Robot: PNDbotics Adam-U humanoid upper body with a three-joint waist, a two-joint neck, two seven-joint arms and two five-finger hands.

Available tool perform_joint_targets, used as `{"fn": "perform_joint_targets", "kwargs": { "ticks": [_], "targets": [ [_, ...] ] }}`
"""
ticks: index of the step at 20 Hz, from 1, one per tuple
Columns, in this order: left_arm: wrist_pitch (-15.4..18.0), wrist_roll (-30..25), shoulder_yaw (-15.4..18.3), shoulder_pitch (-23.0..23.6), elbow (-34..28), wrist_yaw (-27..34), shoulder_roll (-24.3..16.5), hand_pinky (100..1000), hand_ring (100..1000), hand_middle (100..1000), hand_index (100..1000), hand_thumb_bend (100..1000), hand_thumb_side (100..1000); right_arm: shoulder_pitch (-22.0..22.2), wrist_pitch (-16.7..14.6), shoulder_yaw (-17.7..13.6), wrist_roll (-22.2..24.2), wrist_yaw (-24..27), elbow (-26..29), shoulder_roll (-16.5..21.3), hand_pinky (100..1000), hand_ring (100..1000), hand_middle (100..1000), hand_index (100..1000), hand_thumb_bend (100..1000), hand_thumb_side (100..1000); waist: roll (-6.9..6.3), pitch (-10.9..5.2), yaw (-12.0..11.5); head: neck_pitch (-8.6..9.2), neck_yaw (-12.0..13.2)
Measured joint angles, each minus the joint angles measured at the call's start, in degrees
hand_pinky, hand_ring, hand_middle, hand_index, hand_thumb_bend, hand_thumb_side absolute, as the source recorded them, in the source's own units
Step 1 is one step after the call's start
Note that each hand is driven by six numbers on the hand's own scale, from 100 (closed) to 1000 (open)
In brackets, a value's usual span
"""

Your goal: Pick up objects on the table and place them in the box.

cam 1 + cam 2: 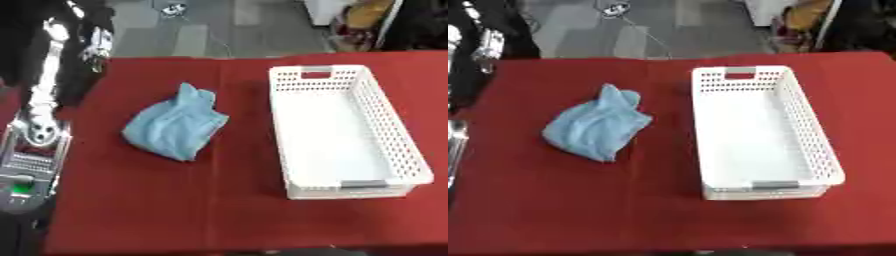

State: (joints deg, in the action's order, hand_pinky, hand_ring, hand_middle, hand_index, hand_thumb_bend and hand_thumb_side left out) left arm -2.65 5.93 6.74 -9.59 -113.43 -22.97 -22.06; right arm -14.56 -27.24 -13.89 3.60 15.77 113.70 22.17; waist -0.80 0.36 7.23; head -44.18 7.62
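A crumpled light blue cloth (175, 125) lies on the red table (140, 210), left of centre. To its right stands a white perforated box (343, 131) with nothing in it, its long side running away from me. My left arm runs along the table's left edge, and its hand (98, 46) shows by the far left corner, well away from the cloth and holding nothing that I can see. My right hand shows in neither view.
A silver and black part of my left arm (31, 165) lies over the table's left edge. Grey floor with a cable (636, 30) lies beyond the far edge. Dark and yellow items (367, 20) stand at the upper right.
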Motion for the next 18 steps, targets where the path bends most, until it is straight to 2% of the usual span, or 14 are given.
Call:
{"fn": "perform_joint_targets", "kwargs": {
  "ticks": [7,9,11,13,15,18],
  "targets": [
    [0.0,0.0,0.0,0.0,0.0,0.0,0.0,514,610,821,766,100,850,0.0,0.0,0.0,0.0,0.0,0.0,0.0,839,867,837,945,100,1000,0.00,0.00,0.0,0.00,0.0],
    [0.0,0.0,0.0,0.0,0.0,0.0,0.0,514,610,821,766,100,777,0.0,0.0,0.0,0.0,0.0,0.0,0.0,839,867,837,945,100,1000,0.00,0.00,0.0,0.00,0.0],
    [0.1,-0.5,0.0,0.0,0.0,0.0,0.0,518,612,825,783,291,586,0.0,0.0,0.0,0.0,0.0,0.0,0.0,839,867,837,945,100,1000,0.00,0.00,0.0,0.00,0.0],
    [0.3,-1.5,0.0,0.1,0.0,-0.3,0.0,521,616,830,823,421,416,0.0,0.0,0.0,0.0,0.0,0.0,0.0,839,867,837,945,100,1000,0.00,0.00,0.0,0.00,0.0],
    [0.4,-2.8,0.0,0.2,0.0,-0.9,0.0,522,616,830,824,444,355,0.0,0.0,0.0,0.0,0.0,0.0,0.0,839,867,837,945,100,1000,0.00,0.00,0.0,0.00,0.0],
    [0.6,-4.6,0.0,0.2,0.0,-2.0,0.0,522,617,833,822,434,354,0.0,0.0,0.0,0.0,0.0,0.0,0.0,839,867,837,945,100,1000,0.00,0.00,0.0,0.00,0.0]
  ]
}}
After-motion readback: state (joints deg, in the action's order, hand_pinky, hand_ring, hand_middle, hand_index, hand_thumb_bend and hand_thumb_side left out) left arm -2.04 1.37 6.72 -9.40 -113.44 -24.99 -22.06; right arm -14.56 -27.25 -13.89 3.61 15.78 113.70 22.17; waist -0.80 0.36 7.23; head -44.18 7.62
